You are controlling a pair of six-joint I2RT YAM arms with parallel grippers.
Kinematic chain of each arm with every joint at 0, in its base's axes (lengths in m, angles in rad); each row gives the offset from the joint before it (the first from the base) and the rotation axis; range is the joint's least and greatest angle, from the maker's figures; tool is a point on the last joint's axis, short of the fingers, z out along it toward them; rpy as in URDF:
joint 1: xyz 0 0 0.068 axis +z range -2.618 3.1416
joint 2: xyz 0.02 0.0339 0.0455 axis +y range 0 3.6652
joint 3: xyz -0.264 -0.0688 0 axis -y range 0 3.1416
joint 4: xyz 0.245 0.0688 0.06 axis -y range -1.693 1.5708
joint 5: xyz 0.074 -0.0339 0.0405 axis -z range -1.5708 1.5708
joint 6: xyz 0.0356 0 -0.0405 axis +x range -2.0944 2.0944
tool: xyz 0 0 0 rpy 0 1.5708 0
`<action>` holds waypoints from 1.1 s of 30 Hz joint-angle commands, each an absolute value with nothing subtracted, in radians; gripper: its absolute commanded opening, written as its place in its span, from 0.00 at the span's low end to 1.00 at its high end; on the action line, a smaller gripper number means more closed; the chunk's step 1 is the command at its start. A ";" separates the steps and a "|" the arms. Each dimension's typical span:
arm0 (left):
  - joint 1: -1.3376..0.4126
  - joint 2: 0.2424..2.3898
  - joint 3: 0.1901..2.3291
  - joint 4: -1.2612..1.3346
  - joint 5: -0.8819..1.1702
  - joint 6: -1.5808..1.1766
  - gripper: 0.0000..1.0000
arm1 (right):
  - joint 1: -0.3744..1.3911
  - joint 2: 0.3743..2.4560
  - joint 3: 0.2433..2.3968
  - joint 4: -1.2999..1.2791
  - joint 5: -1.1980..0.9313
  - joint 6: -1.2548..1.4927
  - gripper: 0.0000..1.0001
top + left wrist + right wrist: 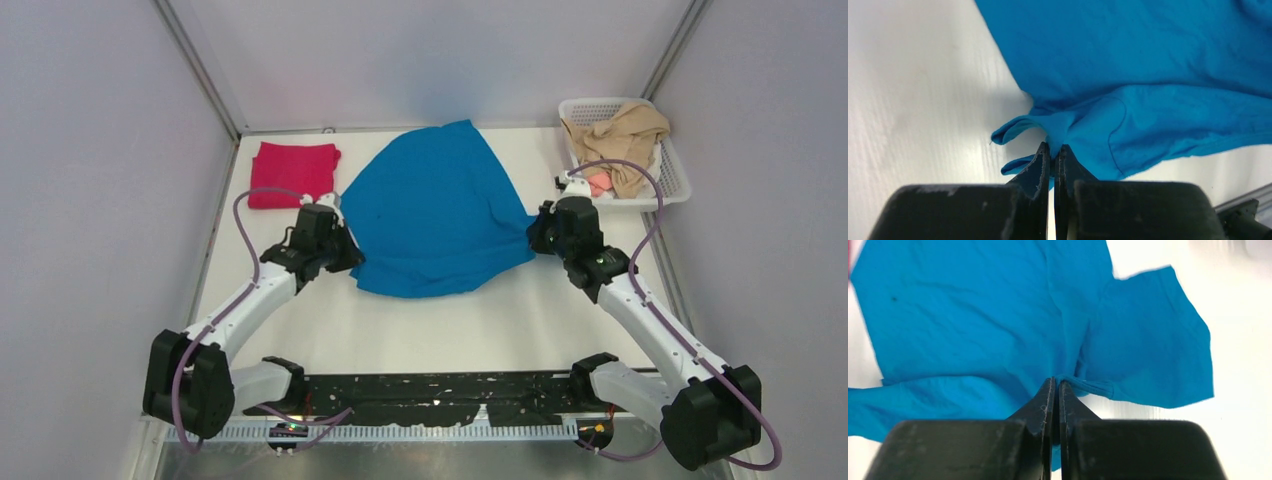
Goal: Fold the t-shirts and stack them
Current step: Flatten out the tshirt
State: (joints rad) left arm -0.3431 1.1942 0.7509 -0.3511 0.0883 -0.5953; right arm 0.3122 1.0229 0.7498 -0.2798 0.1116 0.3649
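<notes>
I note a white worktop point(520, 320). Lying directly on it are a blue t-shirt point(440, 205), spread across the middle; a folded crimson t-shirt point(292, 172), far left, just beside the blue one; and a white basket point(674, 168) in the far right corner.

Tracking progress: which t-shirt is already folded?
The crimson t-shirt, a compact rectangle at far left; the blue t-shirt lies spread out in the middle.
</notes>
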 commanded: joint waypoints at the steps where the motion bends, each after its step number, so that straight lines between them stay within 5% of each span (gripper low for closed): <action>1: -0.430 1.140 0.663 -0.286 0.130 -0.715 0.00 | 0.310 0.996 0.719 -0.387 0.204 0.423 0.06; 8: -0.613 1.042 0.527 -0.375 0.119 -0.844 0.00 | 0.310 1.011 0.741 -0.620 0.482 0.513 0.06; 17: -0.670 0.864 0.469 -0.547 0.199 -0.839 0.01 | 0.308 1.022 0.781 -0.827 0.563 0.523 0.11; 18: -0.671 0.853 0.468 -0.558 0.231 -0.821 0.07 | 0.308 1.029 0.789 -0.863 0.579 0.546 0.11; 20: -0.673 0.837 0.479 -0.627 0.220 -0.803 0.47 | 0.308 1.052 0.804 -0.886 0.594 0.560 0.17; 23: -0.672 0.817 0.544 -0.759 0.084 -0.795 0.81 | 0.308 1.077 0.813 -0.898 0.584 0.564 0.45; 28: -0.672 0.744 0.677 -0.865 -0.123 -0.789 1.00 | 0.309 1.024 0.867 -1.011 0.667 0.613 0.93; 31: -0.671 0.788 0.749 -0.729 -0.198 -0.744 1.00 | 0.310 0.957 0.872 -0.935 0.628 0.592 0.97; 33: -0.669 0.895 0.823 -0.606 -0.216 -0.712 1.00 | 0.310 0.915 0.824 -0.798 0.410 0.557 0.95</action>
State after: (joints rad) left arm -0.6685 0.7807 0.7067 -0.7895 -0.0933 -0.7830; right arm 0.3119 0.9993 0.8257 -0.9482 0.5800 0.5705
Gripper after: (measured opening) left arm 0.994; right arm 0.961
